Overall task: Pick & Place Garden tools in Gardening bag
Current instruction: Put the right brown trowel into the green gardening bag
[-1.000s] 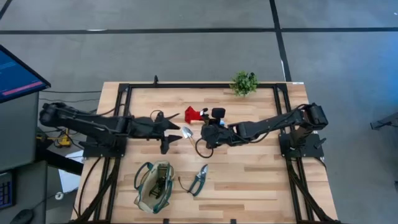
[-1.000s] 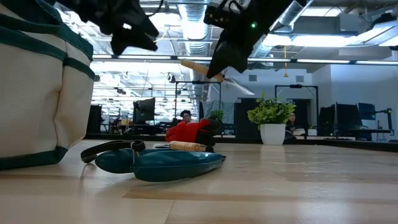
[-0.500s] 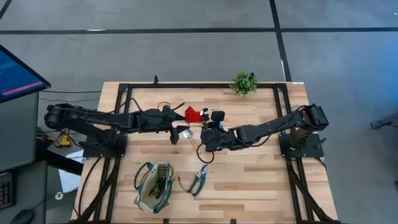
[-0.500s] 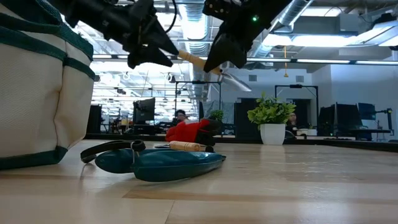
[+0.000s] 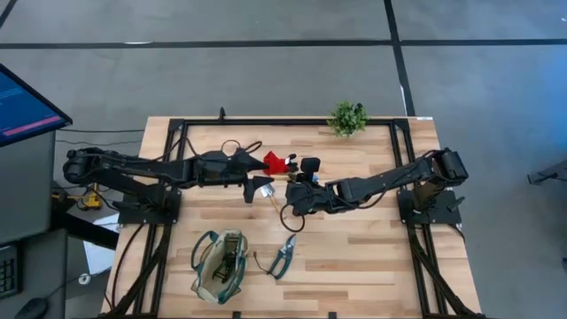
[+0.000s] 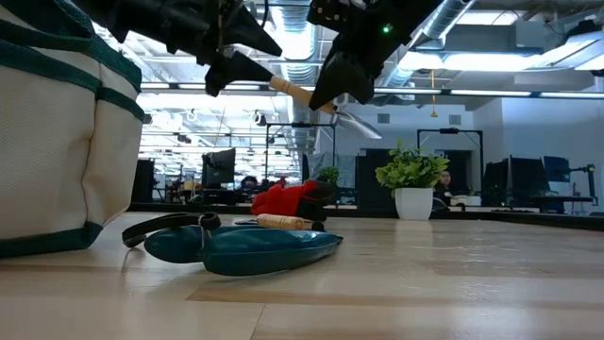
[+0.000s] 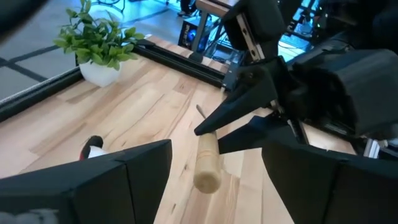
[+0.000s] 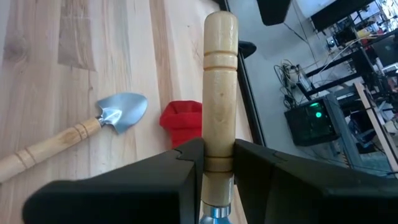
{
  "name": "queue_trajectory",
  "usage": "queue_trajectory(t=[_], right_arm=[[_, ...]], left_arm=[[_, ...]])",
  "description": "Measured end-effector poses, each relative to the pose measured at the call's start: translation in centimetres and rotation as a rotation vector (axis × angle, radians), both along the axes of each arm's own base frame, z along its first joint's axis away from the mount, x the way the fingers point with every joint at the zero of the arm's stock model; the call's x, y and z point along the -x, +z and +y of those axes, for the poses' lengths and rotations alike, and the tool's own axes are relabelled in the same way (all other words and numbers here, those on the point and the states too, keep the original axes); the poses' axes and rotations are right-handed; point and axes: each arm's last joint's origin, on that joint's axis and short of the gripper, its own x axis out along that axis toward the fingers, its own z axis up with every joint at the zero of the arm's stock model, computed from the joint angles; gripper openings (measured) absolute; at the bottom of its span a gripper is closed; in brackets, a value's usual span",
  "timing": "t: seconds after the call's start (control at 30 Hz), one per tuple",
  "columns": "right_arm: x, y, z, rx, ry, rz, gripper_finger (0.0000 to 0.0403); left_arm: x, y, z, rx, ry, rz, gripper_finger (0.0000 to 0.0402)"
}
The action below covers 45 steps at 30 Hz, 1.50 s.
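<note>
My right gripper (image 5: 293, 193) is shut on a trowel with a wooden handle (image 8: 220, 81) and holds it in the air above the table's middle. The blade (image 6: 357, 123) shows behind the gripper in the low view. My left gripper (image 7: 214, 149) is open. Its two fingers stand on either side of the handle's free end (image 7: 207, 169) without touching it. A second trowel (image 8: 118, 112) and a red-and-black glove (image 5: 276, 163) lie on the table. Green-handled pruning shears (image 5: 282, 255) lie beside the tan gardening bag (image 5: 220, 264). My right gripper pinches the wooden handle near its blade end (image 8: 219, 163) between its two fingers (image 8: 180, 163). The handle sticks out past the fingertips toward my left gripper. The trowel is lifted clear of the table and tilted, free end up (image 6: 283, 87), blade lower.
A small potted plant (image 5: 347, 117) stands at the table's far edge. A black frame (image 5: 283, 124) runs around the work area. Bare wood lies at the near right of the table (image 5: 372, 266).
My left gripper has moved toward the table's right edge, up to the held trowel. Its open fingers now stand around the handle's free end. My right gripper has kept the trowel in the air in much the same place.
</note>
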Motion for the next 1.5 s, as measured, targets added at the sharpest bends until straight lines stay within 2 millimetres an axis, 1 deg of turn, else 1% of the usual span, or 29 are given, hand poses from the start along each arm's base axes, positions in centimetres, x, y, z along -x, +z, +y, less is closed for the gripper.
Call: queue_trajectory(t=[0.2, 0.33, 0.43, 0.53, 0.63, 0.73, 0.9, 1.0, 1.17, 1.5], right_arm=[[0.0, 0.0, 0.0, -0.001, 0.0, -0.004, 0.0054], [0.0, 0.0, 0.0, -0.001, 0.0, -0.005, 0.0054], [0.0, 0.0, 0.1, 0.0, 0.002, -0.005, 0.0054], [0.0, 0.0, 0.2, 0.0, 0.005, -0.006, 0.0054], [0.0, 0.0, 0.2, 0.0, 0.005, -0.006, 0.0054], [0.0, 0.0, 0.2, -0.001, 0.005, -0.006, 0.0054], [0.0, 0.0, 0.2, 0.0, 0.005, -0.006, 0.0054], [0.0, 0.0, 0.2, 0.0, 0.005, -0.006, 0.0054], [0.0, 0.0, 0.2, -0.001, 0.004, -0.006, 0.0054], [0.0, 0.0, 0.2, -0.001, 0.004, -0.007, 0.0054]], left_arm=[[0.0, 0.0, -0.1, 0.051, 0.01, -0.012, 0.0241], [-0.2, -0.2, -0.1, 0.055, 0.011, -0.007, 0.0241], [-0.5, -0.7, -0.1, 0.059, 0.012, 0.015, 0.0241], [-1.1, -1.9, -0.1, 0.081, 0.016, 0.059, 0.024], [-1.7, -2.5, -0.1, 0.088, 0.017, 0.056, 0.024], [-2.1, -2.6, -0.1, 0.083, 0.015, 0.026, 0.024], [-2.3, -2.6, -0.1, 0.08, 0.012, 0.017, 0.024], [-2.3, -2.6, -0.2, 0.091, -0.027, 0.015, 0.0239], [-2.3, -2.6, -0.2, 0.093, -0.036, 0.013, 0.0213], [-2.3, -2.5, -0.2, 0.092, -0.035, 0.005, 0.0125]])
